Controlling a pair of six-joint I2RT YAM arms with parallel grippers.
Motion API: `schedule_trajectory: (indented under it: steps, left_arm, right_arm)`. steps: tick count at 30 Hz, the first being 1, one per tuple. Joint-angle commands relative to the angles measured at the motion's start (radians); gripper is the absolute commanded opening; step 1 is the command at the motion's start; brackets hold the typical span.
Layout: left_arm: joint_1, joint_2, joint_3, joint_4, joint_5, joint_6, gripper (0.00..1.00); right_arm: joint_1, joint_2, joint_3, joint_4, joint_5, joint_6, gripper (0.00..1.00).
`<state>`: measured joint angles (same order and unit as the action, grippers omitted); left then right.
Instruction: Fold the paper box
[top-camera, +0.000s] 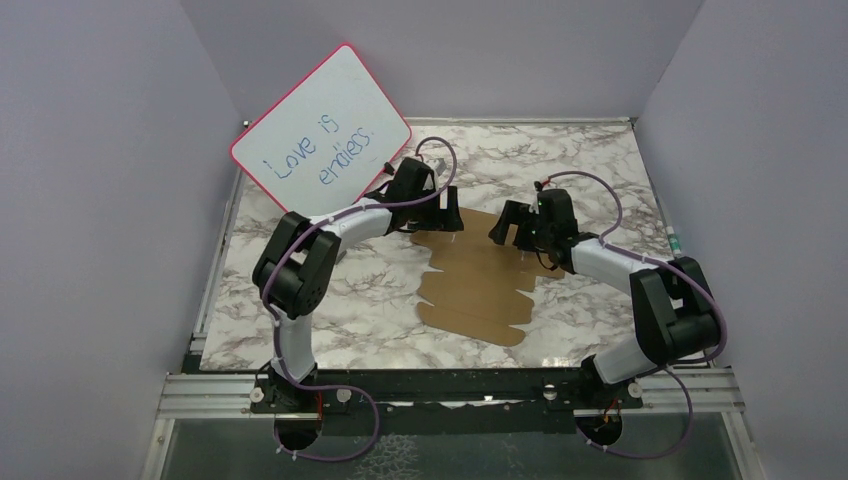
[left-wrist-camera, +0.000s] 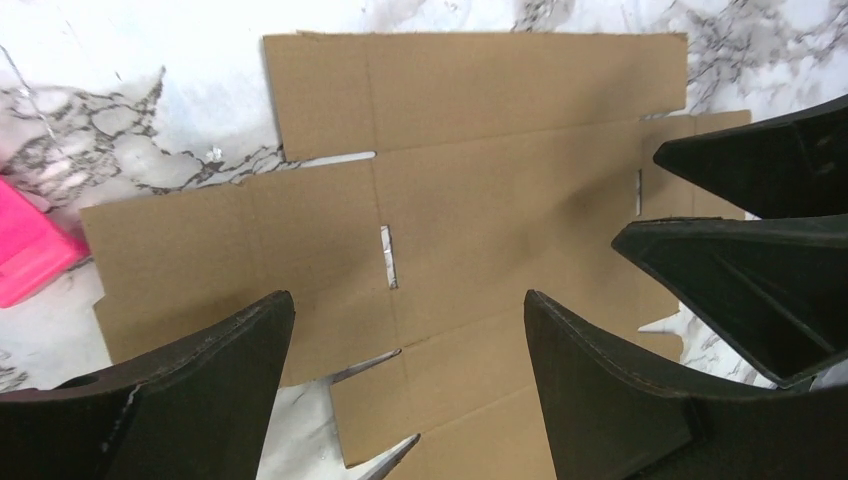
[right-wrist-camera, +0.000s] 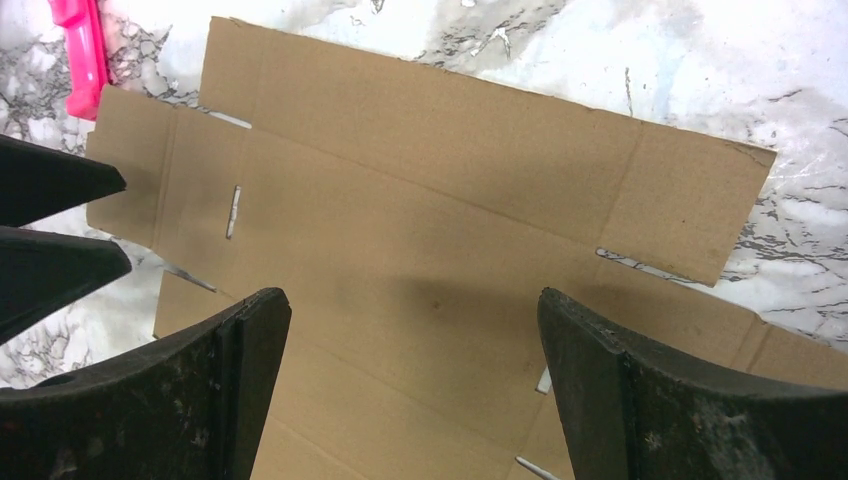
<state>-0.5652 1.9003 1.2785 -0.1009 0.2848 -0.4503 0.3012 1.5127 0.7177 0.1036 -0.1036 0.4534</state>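
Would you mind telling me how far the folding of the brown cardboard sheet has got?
Nothing looks folded yet: the plain brown die-cut cardboard sheet lies flat on the marble table, every visible flap level. In hand: the left gripper and the right gripper, both open, are poised over its far end, holding nothing. Left: every fold and tuck.

2 arms, same build: left arm (top-camera: 298, 272) & right arm (top-camera: 655, 305), chunky black joint housings w/ pale grey-white tubes btwn. Thin purple cable (top-camera: 447, 160) loops along each, base to wrist. Left gripper (left-wrist-camera: 405, 300) & right gripper (right-wrist-camera: 415, 300) all black. Fingers (left-wrist-camera: 190, 400) matt, broad at root, tapering to blunt tips; edges scuffed w/ pale specks.
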Motion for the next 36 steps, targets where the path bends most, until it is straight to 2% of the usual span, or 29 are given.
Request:
schedule_trajectory:
  steps: [1,14,23,26,29,36]
  left_arm:
    - [0.001,0.024,-0.007,0.020,0.069,-0.005,0.85]
    - [-0.006,-0.046,-0.222,0.084,0.096,-0.062,0.85]
    - [-0.055,-0.214,-0.370,0.089,0.066,-0.112,0.85]
    - [-0.055,-0.288,-0.397,0.080,0.026,-0.125,0.87]
    - [-0.051,-0.355,-0.402,0.064,-0.031,-0.133,0.99]
    - [-0.013,-0.443,-0.378,0.030,-0.169,-0.131,0.99]
  right_arm:
    - [0.001,0.035,-0.006,0.011,-0.024,0.003,1.00]
    - [0.001,0.124,0.025,-0.001,-0.138,-0.042,1.00]
    - [0.001,0.075,0.013,-0.039,-0.246,-0.078,1.00]
    - [0.001,0.046,0.019,-0.045,-0.273,-0.089,1.00]
    - [0.001,0.019,0.032,-0.045,-0.286,-0.095,1.00]
    - [0.001,0.004,0.054,0.015,-0.355,-0.095,1.00]
